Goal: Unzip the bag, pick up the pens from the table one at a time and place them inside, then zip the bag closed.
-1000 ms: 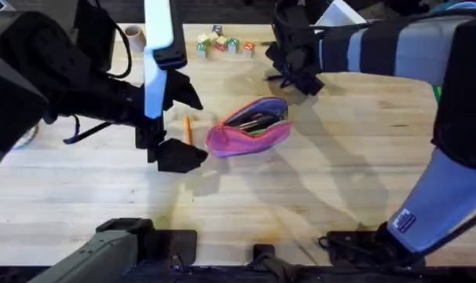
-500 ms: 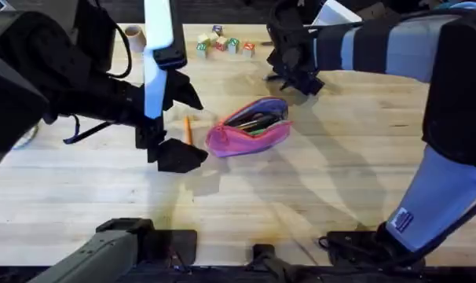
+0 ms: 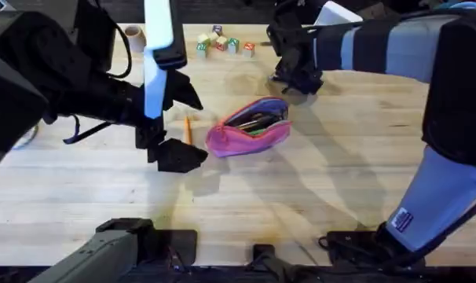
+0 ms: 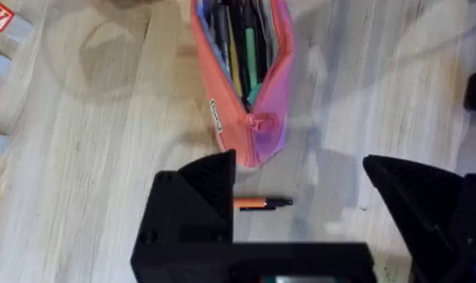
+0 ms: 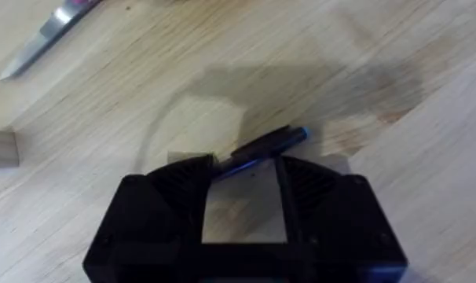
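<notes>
Black arms, grey-and-white banded sleeve, angular black tools

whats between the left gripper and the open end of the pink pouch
In the left wrist view, an orange pen lies on the table between the left gripper and the pouch, apart from both.

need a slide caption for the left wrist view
Open left gripper hovers above an orange pen lying beside the unzipped pink bag.

The wooden table (image 3: 324, 189) had the open bag (image 3: 248, 127) lying mid-table. An orange pen (image 3: 188, 129) lay just beside it. Toy blocks (image 3: 222, 44) sat at the far edge.
</notes>
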### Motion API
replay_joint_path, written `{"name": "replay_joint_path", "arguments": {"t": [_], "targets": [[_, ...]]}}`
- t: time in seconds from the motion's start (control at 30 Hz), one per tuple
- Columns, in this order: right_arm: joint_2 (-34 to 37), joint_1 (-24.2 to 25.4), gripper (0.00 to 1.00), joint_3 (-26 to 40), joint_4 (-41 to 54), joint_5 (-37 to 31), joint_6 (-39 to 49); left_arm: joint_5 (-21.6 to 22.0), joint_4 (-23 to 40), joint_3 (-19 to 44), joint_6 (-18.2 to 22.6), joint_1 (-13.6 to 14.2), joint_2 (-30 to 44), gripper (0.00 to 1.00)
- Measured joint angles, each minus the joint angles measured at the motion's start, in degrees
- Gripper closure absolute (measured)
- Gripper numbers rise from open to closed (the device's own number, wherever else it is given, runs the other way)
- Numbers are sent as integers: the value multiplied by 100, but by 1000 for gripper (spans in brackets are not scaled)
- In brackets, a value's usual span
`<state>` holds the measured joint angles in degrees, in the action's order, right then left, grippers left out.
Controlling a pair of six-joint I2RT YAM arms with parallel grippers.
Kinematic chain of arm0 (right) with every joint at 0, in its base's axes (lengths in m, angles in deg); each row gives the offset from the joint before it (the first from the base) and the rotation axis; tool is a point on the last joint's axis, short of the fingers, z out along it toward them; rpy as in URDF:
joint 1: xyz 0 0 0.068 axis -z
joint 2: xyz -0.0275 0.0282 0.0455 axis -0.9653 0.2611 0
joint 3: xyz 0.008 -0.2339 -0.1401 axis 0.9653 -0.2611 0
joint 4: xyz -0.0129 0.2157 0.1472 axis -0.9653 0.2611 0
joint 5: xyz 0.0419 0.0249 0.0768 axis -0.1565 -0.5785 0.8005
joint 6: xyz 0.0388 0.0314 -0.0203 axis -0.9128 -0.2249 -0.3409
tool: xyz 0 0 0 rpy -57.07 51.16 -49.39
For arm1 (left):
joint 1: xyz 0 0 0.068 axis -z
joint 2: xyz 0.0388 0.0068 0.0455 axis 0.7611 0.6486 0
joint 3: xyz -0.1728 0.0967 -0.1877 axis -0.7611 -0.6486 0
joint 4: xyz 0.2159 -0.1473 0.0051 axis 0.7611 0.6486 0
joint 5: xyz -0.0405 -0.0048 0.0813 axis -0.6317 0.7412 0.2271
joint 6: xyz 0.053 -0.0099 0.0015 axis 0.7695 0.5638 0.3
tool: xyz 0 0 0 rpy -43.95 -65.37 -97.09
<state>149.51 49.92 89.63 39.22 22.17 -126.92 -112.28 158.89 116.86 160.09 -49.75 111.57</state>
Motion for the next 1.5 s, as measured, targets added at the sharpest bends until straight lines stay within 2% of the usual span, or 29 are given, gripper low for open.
{"name": "replay_joint_path", "arguments": {"t": [0.03,0.1,0.17,0.3,0.47,0.77,1.1,1.43,1.5], "targets": [[0,0,511,0,-2,-1,3,0,0,0,-1,0,0,6],[0,0,703,-2,-10,-8,-31,0,0,0,1,0,0,6],[2,-2,845,-4,-78,18,-57,0,0,0,-1,0,0,6],[11,-4,953,-7,-144,18,-87,0,0,0,1,0,0,6],[10,-4,958,-7,-153,12,-75,0,0,0,1,0,0,6],[-67,29,966,-53,-181,70,453,0,0,0,-1,0,0,6],[-885,197,971,-144,-149,279,949,0,0,0,1,0,0,6],[-1567,197,972,-144,-141,298,2373,0,0,0,0,0,0,6],[-1877,197,972,-144,-138,299,3091,0,0,0,1,0,0,6]]}}
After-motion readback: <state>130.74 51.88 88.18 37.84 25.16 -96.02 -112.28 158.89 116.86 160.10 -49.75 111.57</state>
